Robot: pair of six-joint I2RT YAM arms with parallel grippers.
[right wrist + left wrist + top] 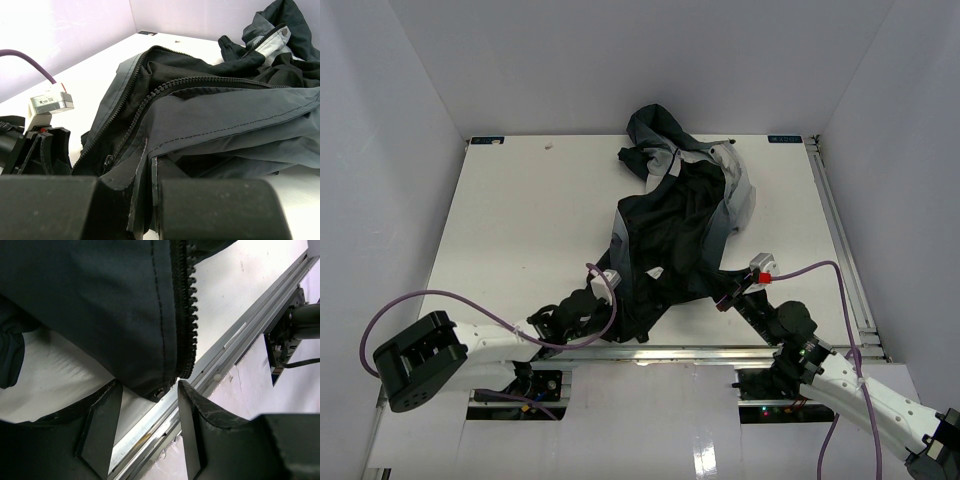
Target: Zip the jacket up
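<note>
The dark navy-black jacket (680,225) with light grey panels lies crumpled in the middle of the white table, hood at the far end and front open. My left gripper (613,305) is open at the near hem; in the left wrist view (149,386) the hem corner and the bottom end of the zipper teeth (186,305) hang between its fingers without being pinched. My right gripper (728,297) is at the hem's right side. In the right wrist view (152,159) it is shut on a fold of the jacket (225,112). The open zipper (150,97) and its slider (107,161) lie just left of it.
A metal rail (235,337) runs along the table's near edge, right under the left gripper, and another runs along the right side (840,250). White walls enclose the table. Purple cables (820,268) loop from both wrists. The left wrist's camera block (50,102) shows at the left of the right wrist view.
</note>
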